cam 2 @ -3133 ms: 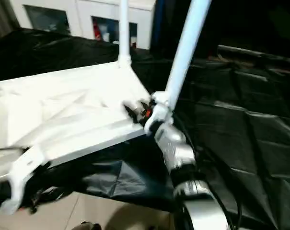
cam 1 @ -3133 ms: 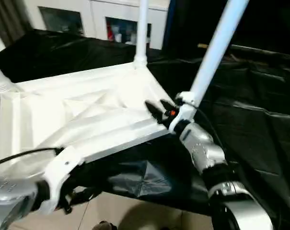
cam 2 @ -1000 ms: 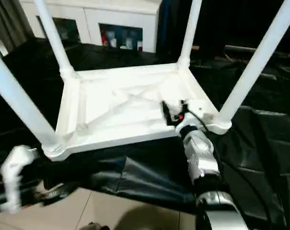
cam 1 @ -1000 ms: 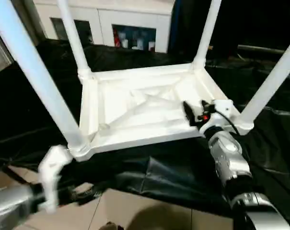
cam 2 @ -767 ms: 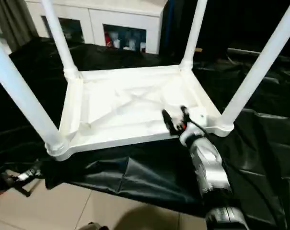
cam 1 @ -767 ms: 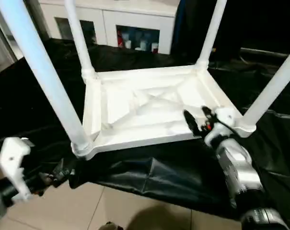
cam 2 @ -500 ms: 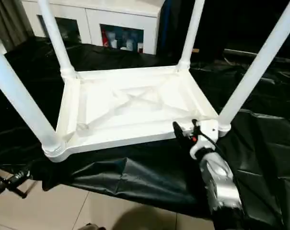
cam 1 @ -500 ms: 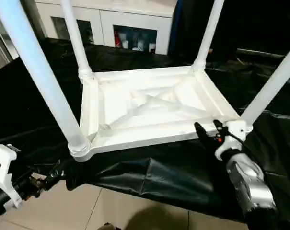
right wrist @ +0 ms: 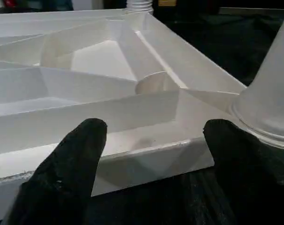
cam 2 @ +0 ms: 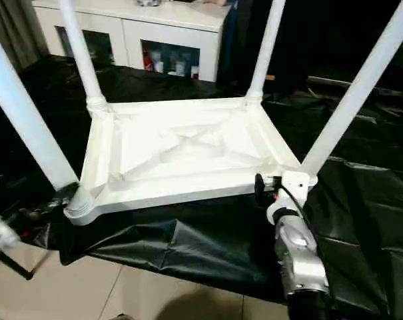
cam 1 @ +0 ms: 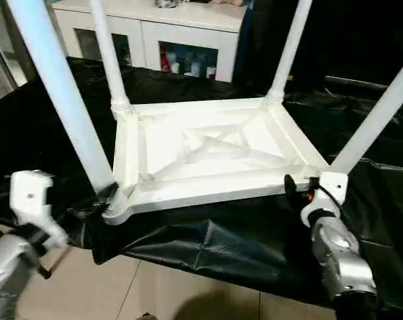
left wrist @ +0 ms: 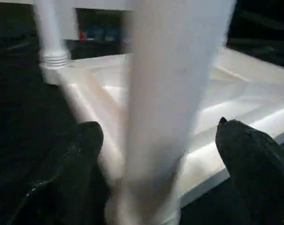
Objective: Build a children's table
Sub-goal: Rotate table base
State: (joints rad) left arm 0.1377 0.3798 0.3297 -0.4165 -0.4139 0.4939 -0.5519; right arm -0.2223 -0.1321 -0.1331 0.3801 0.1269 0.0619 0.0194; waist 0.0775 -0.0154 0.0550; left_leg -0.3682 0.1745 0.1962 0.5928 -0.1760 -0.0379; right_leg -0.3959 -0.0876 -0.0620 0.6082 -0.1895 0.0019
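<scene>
From my head, the children's table (cam 1: 208, 157) lies upside down on the black sheet (cam 1: 241, 247), all four legs socketed; my right gripper (cam 1: 296, 188) is half open by the near-right leg (cam 1: 371, 120). My left gripper (left wrist: 160, 154) brackets the near-left leg (left wrist: 170, 93), spread, not touching. My right wrist shows open fingers (right wrist: 66, 173) before the rim. Assembly looks complete.

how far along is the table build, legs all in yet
All four legs stand in the corner sockets of the upside-down tabletop. Nothing is in hand: the left tool and the right tool are both open and hold nothing. Left: probably turning the table upright.
</scene>
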